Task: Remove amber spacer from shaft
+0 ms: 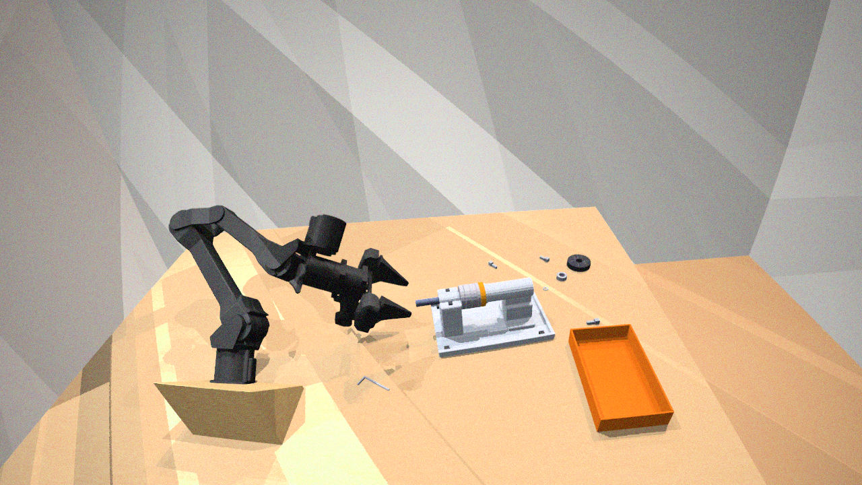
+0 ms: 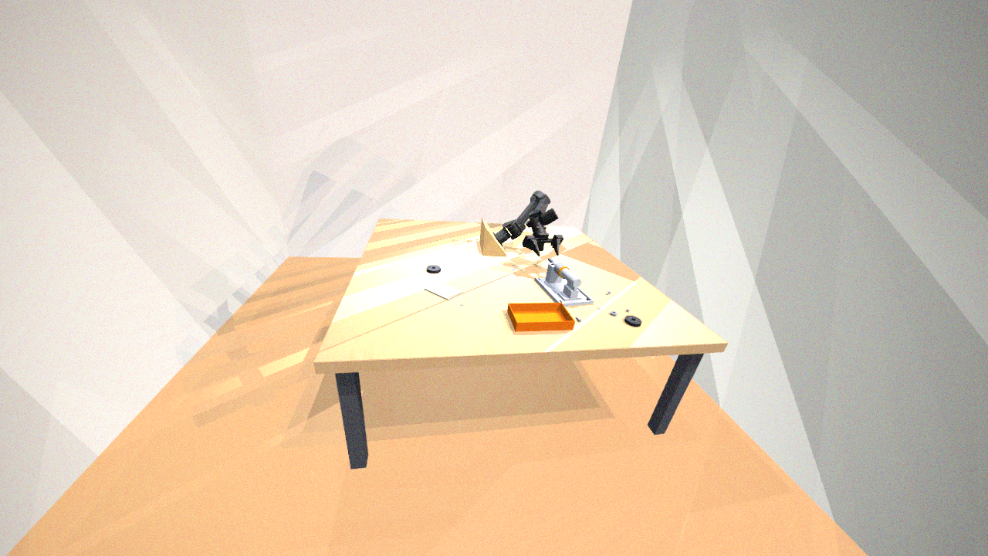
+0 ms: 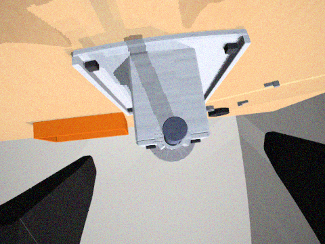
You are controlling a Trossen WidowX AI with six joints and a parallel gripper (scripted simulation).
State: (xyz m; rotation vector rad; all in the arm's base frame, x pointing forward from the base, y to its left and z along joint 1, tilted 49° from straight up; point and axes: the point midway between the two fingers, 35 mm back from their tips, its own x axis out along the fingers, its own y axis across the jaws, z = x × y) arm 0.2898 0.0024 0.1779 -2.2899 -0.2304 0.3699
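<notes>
Against grey walls, the shaft (image 1: 426, 301) (image 3: 175, 128) just beyond the open gripper (image 1: 410, 298) (image 2: 547, 253) (image 3: 181, 153).

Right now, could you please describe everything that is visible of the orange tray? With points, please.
The orange tray (image 1: 656, 377) (image 2: 540, 327) (image 3: 81, 126) is a shallow, open-topped rectangular box with thin straight walls and a flat bottom, perhaps plastic. It lies upright on the tabletop (image 1: 493, 415) (image 2: 414, 331), near the white base plate (image 1: 493, 347) (image 2: 580, 302) but apart from it. Nothing lies inside.
</notes>
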